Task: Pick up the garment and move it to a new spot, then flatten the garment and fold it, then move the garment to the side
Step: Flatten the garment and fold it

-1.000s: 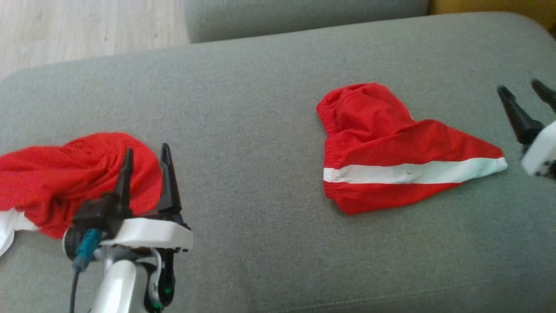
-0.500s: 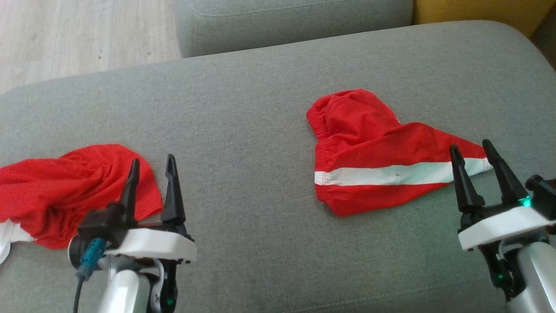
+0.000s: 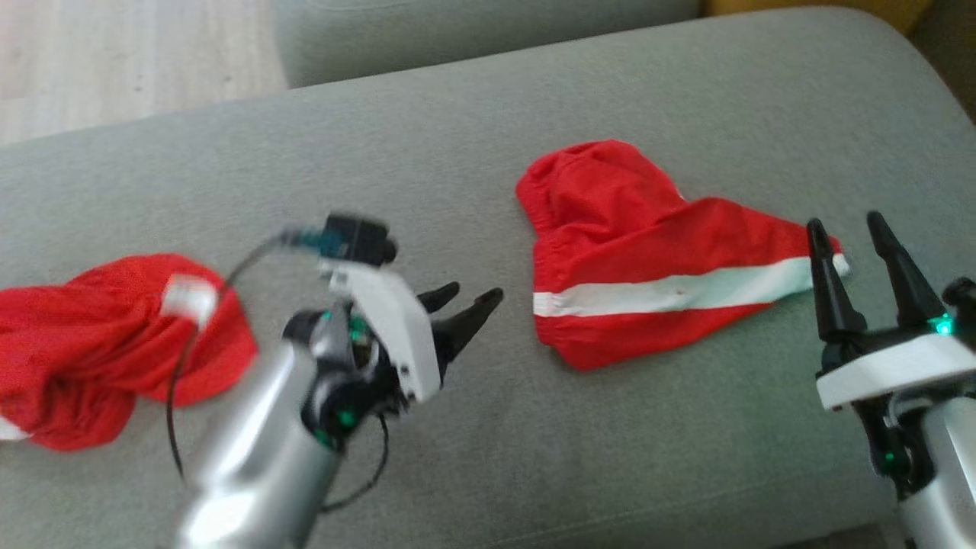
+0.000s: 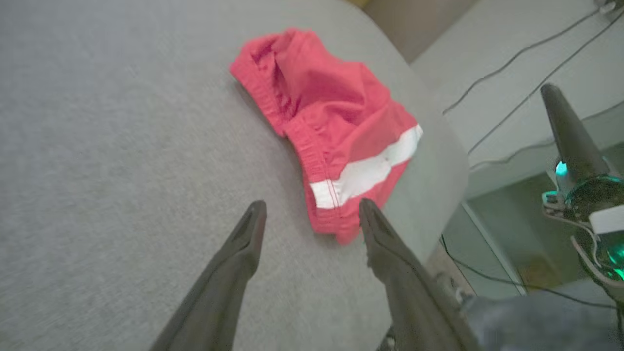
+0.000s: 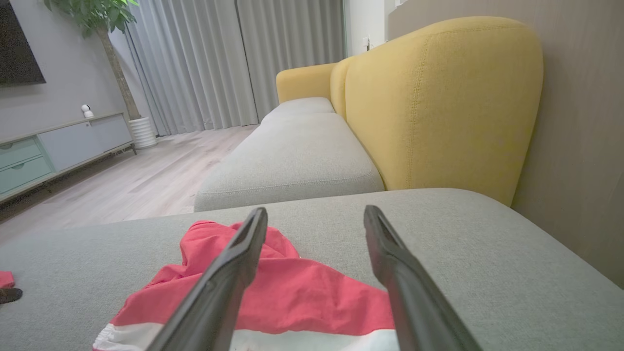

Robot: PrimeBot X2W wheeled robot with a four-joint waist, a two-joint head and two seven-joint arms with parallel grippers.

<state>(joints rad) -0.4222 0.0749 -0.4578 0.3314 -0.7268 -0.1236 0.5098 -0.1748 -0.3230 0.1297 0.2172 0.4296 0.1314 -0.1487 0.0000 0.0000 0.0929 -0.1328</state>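
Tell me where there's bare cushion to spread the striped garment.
Widest bare patch: the far part of the grey cushion, behind both garments. Also the near strip between the arms. The open left gripper sits between the crumpled red garment and the striped garment; the open right gripper crowds the stripe's tip.

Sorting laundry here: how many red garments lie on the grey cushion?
2. The striped garment lies right of centre; the crumpled garment lies at the left edge, partly cut off by the frame.
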